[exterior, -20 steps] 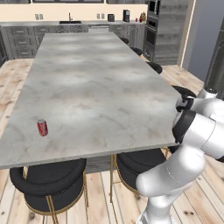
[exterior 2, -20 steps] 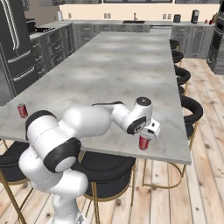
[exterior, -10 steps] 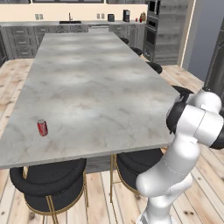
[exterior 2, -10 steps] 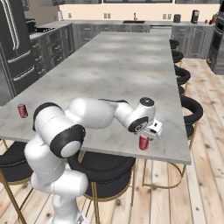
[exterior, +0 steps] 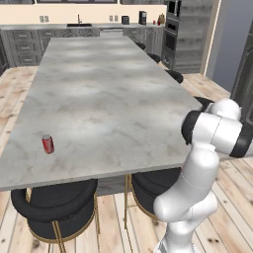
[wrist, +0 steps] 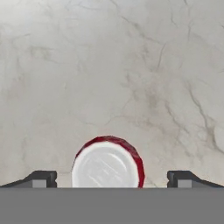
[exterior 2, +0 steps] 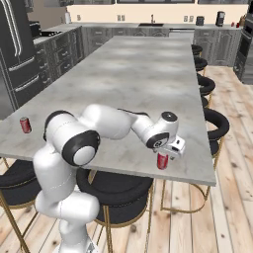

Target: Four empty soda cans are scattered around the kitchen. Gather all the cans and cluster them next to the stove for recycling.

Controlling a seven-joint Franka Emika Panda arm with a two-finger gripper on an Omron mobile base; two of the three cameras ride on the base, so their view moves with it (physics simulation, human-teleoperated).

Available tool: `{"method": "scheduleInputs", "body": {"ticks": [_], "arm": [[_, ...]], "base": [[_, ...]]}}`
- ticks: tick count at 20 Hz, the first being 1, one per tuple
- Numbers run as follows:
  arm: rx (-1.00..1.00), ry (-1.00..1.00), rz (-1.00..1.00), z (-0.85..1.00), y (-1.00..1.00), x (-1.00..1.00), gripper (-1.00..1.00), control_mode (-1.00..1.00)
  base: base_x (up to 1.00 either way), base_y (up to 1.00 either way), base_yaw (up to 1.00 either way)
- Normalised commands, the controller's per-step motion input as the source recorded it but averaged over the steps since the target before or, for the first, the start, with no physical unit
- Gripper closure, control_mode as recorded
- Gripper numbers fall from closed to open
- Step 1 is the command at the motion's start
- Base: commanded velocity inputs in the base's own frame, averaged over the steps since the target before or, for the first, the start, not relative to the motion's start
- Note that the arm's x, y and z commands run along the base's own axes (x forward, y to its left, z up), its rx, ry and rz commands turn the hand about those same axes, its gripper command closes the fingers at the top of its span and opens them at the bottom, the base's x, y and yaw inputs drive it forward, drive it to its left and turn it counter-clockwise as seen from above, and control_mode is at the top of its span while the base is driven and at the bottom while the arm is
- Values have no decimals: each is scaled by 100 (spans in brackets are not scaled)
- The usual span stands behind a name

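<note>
One red soda can [exterior 2: 162, 161] stands near the front right edge of the grey marble island [exterior 2: 138, 74]. My gripper [exterior 2: 167, 152] hangs right above it, open. Looking down in the hand view, the can's silver top [wrist: 108, 165] sits between the two fingertips [wrist: 42, 178], with a gap on each side. A second soda can [exterior: 48, 144] stands upright near the island's front left corner, also seen as the soda can [exterior 2: 24, 125] far left of the arm. A dark flat patch [exterior 2: 48, 33] on the left wall counter may be the stove; it is too small to tell.
Black round stools [exterior 2: 114, 187] are tucked under the island's front edge, and more stools [exterior 2: 216, 124] line its right side. A tall dark fridge [exterior 2: 12, 54] stands at the left. The back counter [exterior: 79, 25] carries a sink and small appliances.
The arm's elbow and upper links have swung and risen. The gripper has stayed open above the same can, and neither can has moved.
</note>
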Motion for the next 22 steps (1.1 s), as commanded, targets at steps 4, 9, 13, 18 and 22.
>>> {"method": "scheduleInputs", "body": {"ticks": [4, 9, 13, 18, 22], "arm": [[0, 2, 0, -13, -2, 19, -100, -100], [0, 2, 0, -14, 0, 5, -100, -100], [0, 6, 0, -21, -2, -7, 100, -100], [0, 3, 0, -5, -3, -10, 100, -100], [2, 0, 0, 20, 0, -19, 100, -100]], "base": [[0, 0, 0], [0, 0, 0], [0, 0, 0], [0, 0, 0], [0, 0, 0]]}}
